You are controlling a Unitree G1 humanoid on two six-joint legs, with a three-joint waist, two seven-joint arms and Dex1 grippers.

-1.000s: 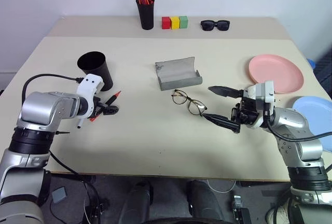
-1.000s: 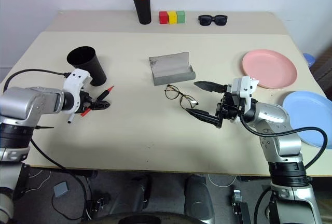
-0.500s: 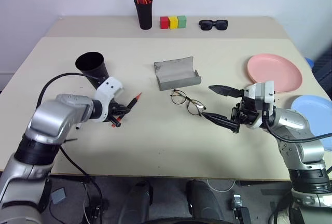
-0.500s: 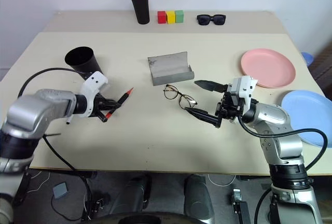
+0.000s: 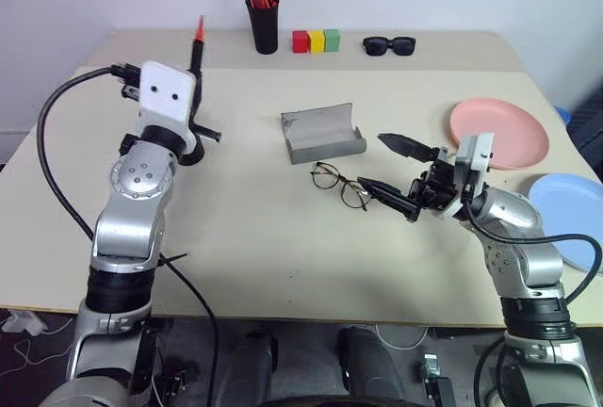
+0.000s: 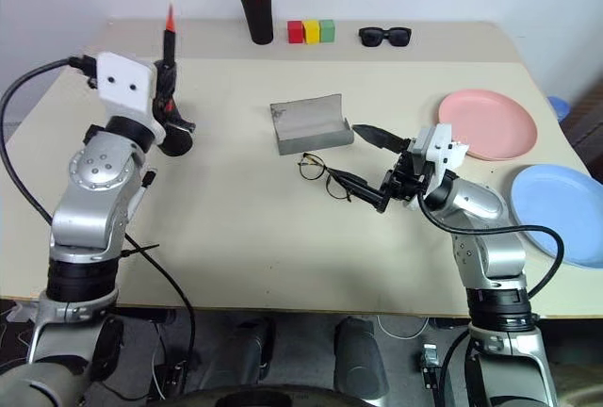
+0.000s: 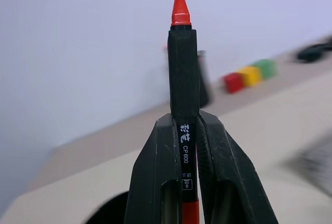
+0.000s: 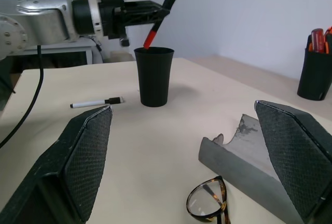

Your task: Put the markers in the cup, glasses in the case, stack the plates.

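Two robot arms work over a beige surface [image 5: 264,237]. Nothing in the task looks finished yet.

The left hand [image 8: 155,10], raised in the upper left of the head views, is clamped on the red and black marker [image 7: 182,79], which stands nearly upright with its red tip up. In the right wrist view, the marker's lower end hangs just above the mouth of the black cup [image 8: 153,75]. The cup stands on the surface, mostly hidden behind the left arm in the head views. The second marker [image 8: 97,102], white with a black end, lies flat on the surface near the cup.

The wire-framed glasses [image 5: 341,186] lie in the middle of the frame, just in front of the open grey case [image 5: 323,134]. The right hand [image 5: 388,170], at right of centre, points toward the glasses with its fingers spread wide, holding nothing; one fingertip is close to the frame.

The pink plate [image 5: 499,132] and blue plate [image 5: 570,219] lie apart at the right edge, unstacked.
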